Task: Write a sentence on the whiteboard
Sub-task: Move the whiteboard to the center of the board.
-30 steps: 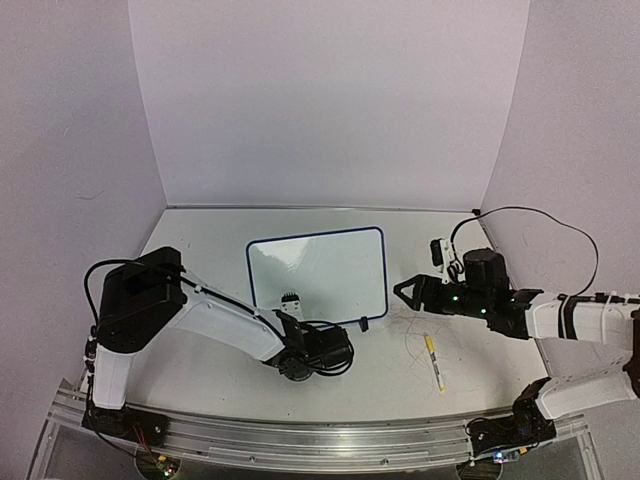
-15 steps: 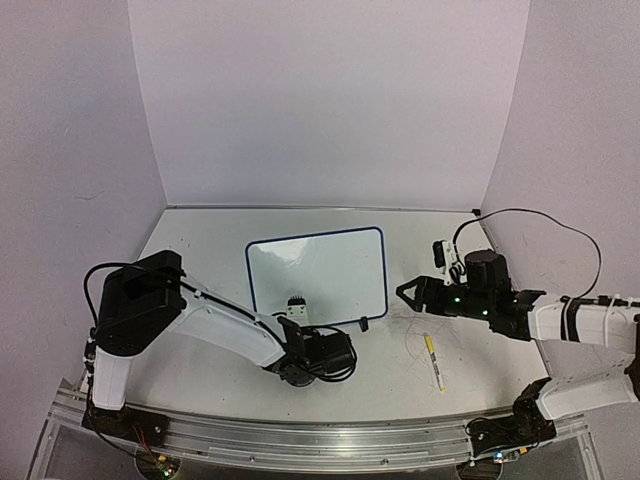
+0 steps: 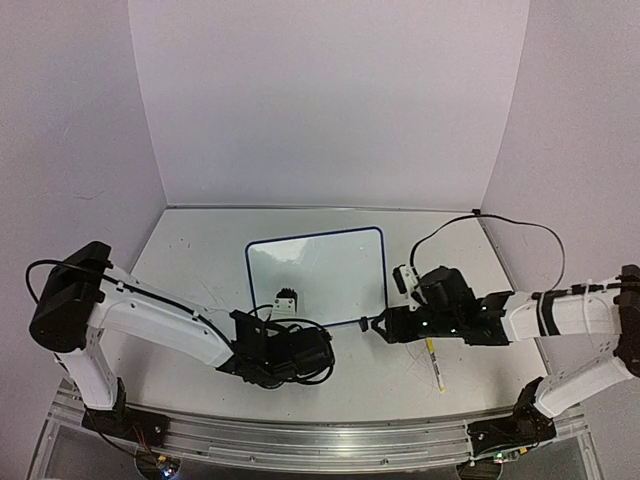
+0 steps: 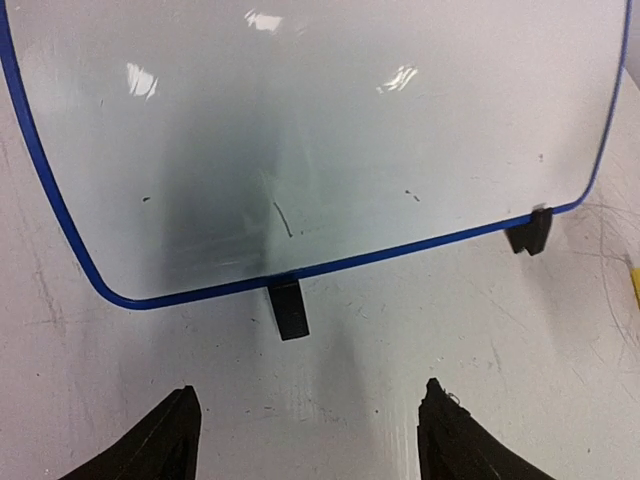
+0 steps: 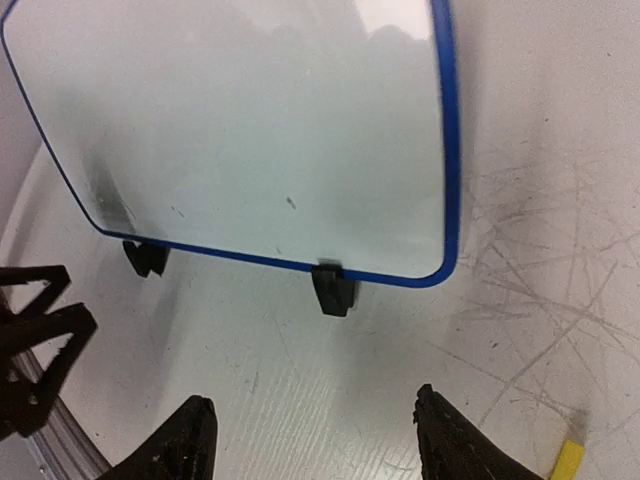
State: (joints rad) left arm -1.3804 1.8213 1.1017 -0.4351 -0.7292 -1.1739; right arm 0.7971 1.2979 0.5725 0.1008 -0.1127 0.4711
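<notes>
Glossy whiteboard (image 4: 330, 130), scuffed matt tabletop (image 4: 400, 340)

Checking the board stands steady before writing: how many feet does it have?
2. One foot is under the whiteboard's near edge, left of middle; the other foot is by its near right corner. Others may be hidden.

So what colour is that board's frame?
The whiteboard's thin frame is blue, clearest in left wrist view.

top external: high, behind near edge, looking down over whole table (image 3: 200, 240). left wrist, right wrist: low, close, facing whiteboard (image 4: 320, 130) bottom edge. all 3 share whiteboard; wrist views share its 2 black feet (image 4: 289, 310).
</notes>
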